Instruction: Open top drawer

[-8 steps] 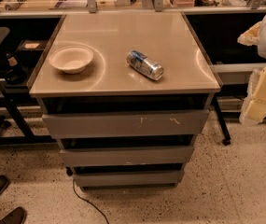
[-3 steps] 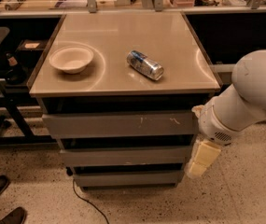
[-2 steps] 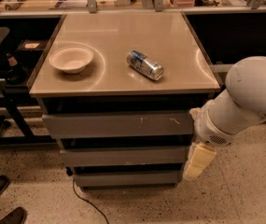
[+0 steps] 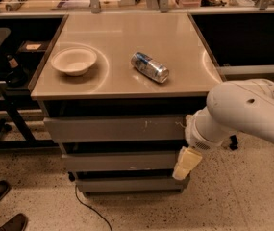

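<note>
The top drawer [image 4: 112, 129] is a wide handleless grey front just under the tabletop, shut, with small white scuff marks right of centre. Two shorter grey drawer fronts sit below it. My white arm reaches in from the right. My gripper [image 4: 186, 162], with cream-coloured fingers, hangs down in front of the right end of the second drawer, just below the top drawer's right corner.
On the beige tabletop [image 4: 175, 76] stand a white bowl [image 4: 74, 60] at left and a silver can [image 4: 149, 67] lying on its side. A black cable [image 4: 86, 203] runs on the speckled floor. Dark shoes [image 4: 2, 208] show at bottom left. Shelving stands to the left and behind.
My arm has swung in from the right and moved left and closer to the drawer fronts; the gripper now hangs at the cabinet's right edge. The drawers have not moved.
</note>
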Motion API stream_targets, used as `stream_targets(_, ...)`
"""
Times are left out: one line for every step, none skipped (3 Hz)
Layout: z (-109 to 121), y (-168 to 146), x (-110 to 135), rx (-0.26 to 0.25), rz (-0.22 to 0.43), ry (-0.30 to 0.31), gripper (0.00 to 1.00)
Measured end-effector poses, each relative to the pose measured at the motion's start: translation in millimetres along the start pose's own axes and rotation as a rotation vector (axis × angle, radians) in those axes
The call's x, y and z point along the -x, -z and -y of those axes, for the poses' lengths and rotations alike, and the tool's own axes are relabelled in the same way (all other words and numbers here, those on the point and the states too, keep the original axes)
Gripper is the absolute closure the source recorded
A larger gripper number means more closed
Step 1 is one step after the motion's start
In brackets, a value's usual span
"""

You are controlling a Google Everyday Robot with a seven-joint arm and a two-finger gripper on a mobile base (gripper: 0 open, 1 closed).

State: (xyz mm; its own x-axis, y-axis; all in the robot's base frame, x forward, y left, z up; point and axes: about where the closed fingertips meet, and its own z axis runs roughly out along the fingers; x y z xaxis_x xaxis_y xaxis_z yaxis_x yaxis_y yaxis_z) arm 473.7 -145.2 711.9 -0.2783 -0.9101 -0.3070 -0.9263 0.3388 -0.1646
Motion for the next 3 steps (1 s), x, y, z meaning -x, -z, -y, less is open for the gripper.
stream_targets(21, -26, 5, -0.033, 0.002, -0.015, 0.0)
stream_targets(41, -48, 12, -0.059, 0.01, -0.023, 0.0)
stream_targets(60, -65, 18, -0.078, 0.019, -0.021, 0.0)
